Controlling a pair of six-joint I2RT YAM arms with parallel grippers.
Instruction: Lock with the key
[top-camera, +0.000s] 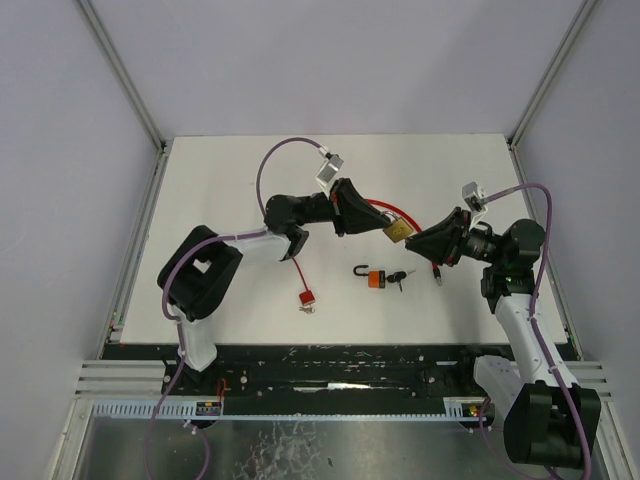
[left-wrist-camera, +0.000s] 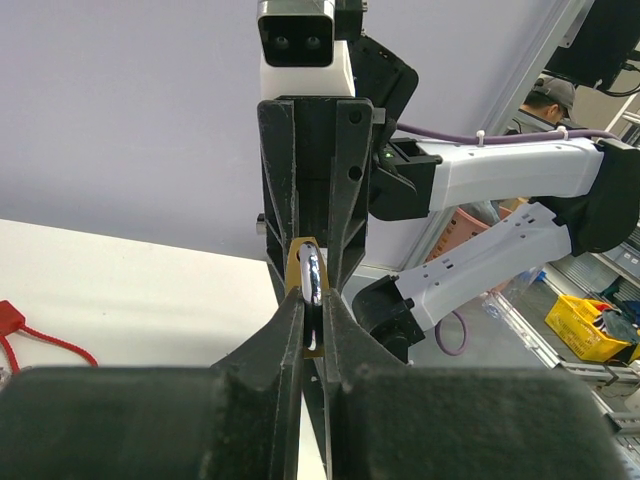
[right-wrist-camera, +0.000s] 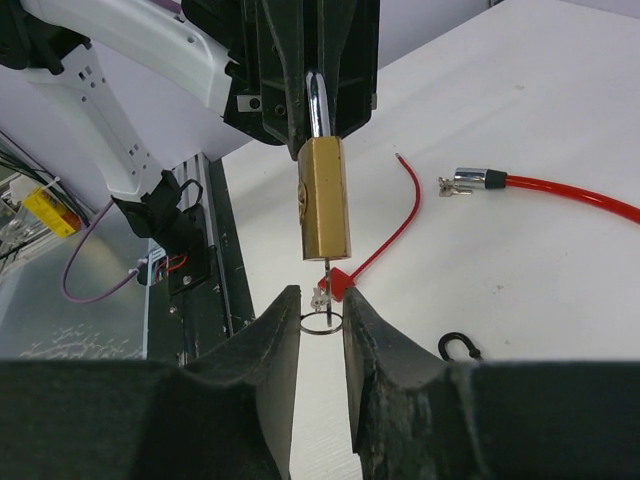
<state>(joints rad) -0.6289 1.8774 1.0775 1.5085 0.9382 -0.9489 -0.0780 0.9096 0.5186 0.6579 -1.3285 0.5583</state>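
LEFT ARM (top-camera: 250, 245): reaches from its base up and right toward table centre | LEFT GRIPPER (top-camera: 383, 222): points right; jaws clamped on the padlock (top-camera: 397, 232) shackle | RIGHT ARM (top-camera: 515, 300): rises from its base; wrist turned left | RIGHT GRIPPER (top-camera: 413, 241): points left, facing the left gripper, tips near; jaws parted by a narrow gap

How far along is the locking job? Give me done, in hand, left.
Done: the left gripper is shut on the shackle of the brass padlock, which hangs from it, and a key sits in the keyhole. In hand: the fingers of the right gripper flank the key ring; whether they grip it is unclear. Left: turn the key; whether the shackle is seated is hidden.
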